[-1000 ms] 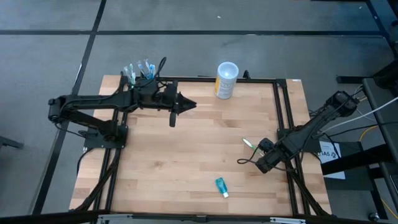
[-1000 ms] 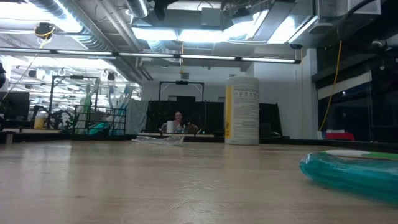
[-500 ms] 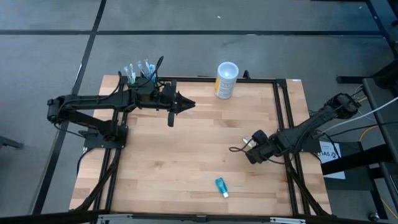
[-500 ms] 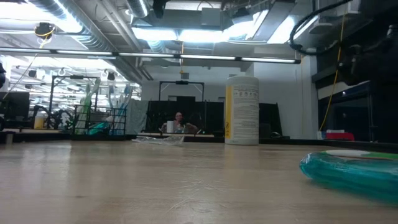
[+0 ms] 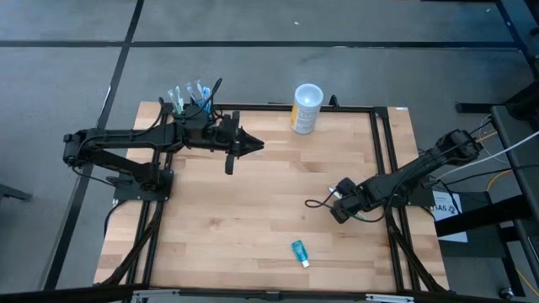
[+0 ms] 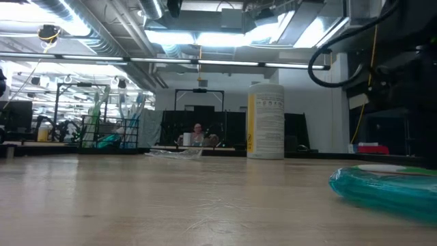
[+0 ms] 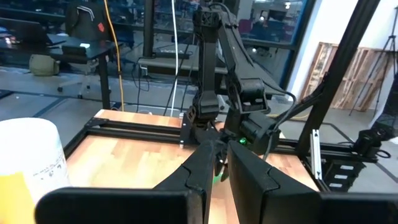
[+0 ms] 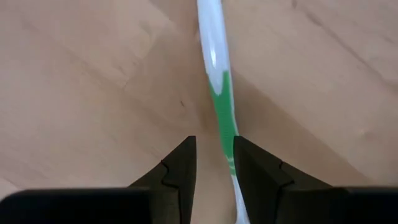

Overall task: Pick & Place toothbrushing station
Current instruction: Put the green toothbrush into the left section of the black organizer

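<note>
The toothbrushing station [image 5: 190, 99] stands at the table's far left corner with several toothbrushes upright in it. Its black wire rack is largely hidden behind my left arm. My left gripper [image 5: 259, 144] is shut and empty, held above the table to the right of the station; it also shows in the left wrist view [image 7: 219, 152]. My right gripper [image 5: 337, 205] is low over the table's right half. Its fingers are a little apart over a white-and-green toothbrush [image 8: 216, 81] lying flat on the wood. The toothbrush's handle runs in between the fingers [image 8: 214, 146]. I cannot tell whether they touch it.
A white-and-yellow cup [image 5: 306, 108] stands at the far edge, and shows in the low view [image 6: 266, 120]. A teal tube [image 5: 300, 252] lies near the front edge, close to the low camera [image 6: 386, 188]. A black frame [image 5: 383, 151] runs along the table's sides.
My right gripper has gone toward the table's left and a little toward the far edge. It now stands over the white-and-green toothbrush, which has stayed where it lay.
</note>
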Action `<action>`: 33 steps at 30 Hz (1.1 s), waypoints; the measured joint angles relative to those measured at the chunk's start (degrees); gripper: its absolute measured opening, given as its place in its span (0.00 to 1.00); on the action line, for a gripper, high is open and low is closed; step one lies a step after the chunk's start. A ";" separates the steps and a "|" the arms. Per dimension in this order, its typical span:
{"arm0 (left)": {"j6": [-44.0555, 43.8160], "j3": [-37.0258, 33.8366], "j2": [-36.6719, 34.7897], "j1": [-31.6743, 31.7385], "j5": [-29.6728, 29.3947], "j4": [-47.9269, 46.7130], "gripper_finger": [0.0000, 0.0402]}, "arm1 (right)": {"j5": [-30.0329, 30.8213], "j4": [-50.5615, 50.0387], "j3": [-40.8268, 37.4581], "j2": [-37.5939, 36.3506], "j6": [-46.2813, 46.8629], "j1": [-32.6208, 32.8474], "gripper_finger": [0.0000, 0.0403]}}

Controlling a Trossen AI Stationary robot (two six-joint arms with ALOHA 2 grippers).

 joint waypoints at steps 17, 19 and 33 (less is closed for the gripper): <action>-0.37 0.00 -0.02 0.00 1.13 0.09 0.11 | 7.50 1.09 2.90 -0.20 -5.07 -11.37 0.27; -0.62 0.00 -0.02 0.00 1.81 0.11 0.11 | 6.94 1.51 2.89 -0.20 -7.19 -13.37 0.27; -0.50 0.00 0.00 -1.85 1.92 0.11 0.11 | -1.90 2.50 2.90 4.22 -17.78 -18.84 0.27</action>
